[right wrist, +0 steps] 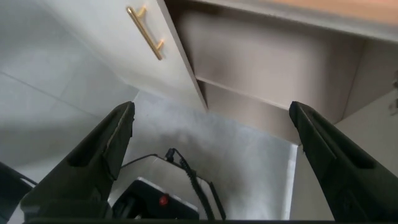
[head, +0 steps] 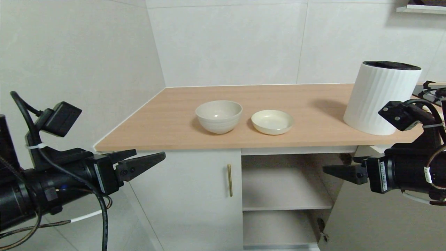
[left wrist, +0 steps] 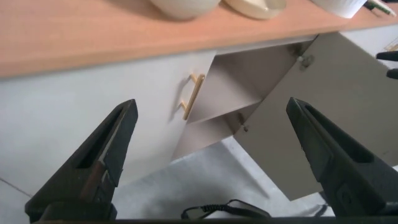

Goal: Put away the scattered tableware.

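On the wooden worktop [head: 167, 118] we see a grey-beige bowl [head: 218, 116] and, just beside it on its right, a cream shallow dish [head: 272, 121]; both stand upright and do not touch. A ribbed white canister [head: 381, 97] stands farther right. Below them the cabinet [head: 285, 184] is open. Our left tool [head: 150, 154] and right tool [head: 327, 169] hang lower than the worktop edge, both with fingers spread wide, holding nothing.

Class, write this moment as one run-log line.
bowl, dish on counter | cupboard open | left claw open | right claw open
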### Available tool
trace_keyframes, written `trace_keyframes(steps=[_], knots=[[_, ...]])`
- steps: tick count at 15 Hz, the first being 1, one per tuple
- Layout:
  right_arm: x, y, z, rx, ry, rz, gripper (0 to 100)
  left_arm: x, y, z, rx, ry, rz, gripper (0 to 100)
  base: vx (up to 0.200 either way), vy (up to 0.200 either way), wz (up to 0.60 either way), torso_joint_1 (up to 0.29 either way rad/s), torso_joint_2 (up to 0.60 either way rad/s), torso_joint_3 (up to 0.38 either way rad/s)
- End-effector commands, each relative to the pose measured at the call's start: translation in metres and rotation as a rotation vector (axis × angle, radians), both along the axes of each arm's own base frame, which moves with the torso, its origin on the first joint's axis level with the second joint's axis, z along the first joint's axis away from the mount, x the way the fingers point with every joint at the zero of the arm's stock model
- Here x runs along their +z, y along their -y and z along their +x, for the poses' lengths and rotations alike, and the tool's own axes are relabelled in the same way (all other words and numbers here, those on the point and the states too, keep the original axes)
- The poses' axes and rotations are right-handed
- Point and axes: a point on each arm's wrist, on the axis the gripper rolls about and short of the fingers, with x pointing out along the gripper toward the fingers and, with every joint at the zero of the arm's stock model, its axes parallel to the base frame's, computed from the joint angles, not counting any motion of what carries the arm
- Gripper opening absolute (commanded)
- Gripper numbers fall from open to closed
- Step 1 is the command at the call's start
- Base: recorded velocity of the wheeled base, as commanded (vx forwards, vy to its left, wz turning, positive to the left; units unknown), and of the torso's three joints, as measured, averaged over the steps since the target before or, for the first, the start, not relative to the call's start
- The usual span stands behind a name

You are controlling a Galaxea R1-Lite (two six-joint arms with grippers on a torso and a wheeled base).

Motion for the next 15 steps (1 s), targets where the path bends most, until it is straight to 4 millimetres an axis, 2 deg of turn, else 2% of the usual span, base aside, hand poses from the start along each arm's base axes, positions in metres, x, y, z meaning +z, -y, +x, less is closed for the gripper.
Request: trace_keyframes(steps=[1, 10, 13, 15], knots=[[-0.001, 0.0, 0.001, -0.001, -0.003, -0.001, 100, -0.003, 0.001, 0.003, -0.001, -0.015, 0.004, 100, 0.0, 0.0, 0.0, 0.207, -0.48, -0.286], [-0.004, -0.003, 0.007, 0.002, -0.016, -0.006, 100, -0.005, 0.002, 0.005, -0.004, -0.027, 0.007, 100, 0.0, 0.0, 0.0, 0.199, -0.46, -0.256], [-0.008, -0.011, 0.024, 0.005, 0.022, -0.021, 100, 0.003, 0.007, 0.021, -0.004, -0.023, 0.005, 100, 0.0, 0.0, 0.0, 0.034, -0.07, -0.041], [0.002, -0.02, 0.047, -0.005, 0.043, -0.017, 100, 0.014, 0.015, 0.038, -0.015, -0.032, 0.009, 100, 0.0, 0.0, 0.0, 0.0, 0.0, 0.0]])
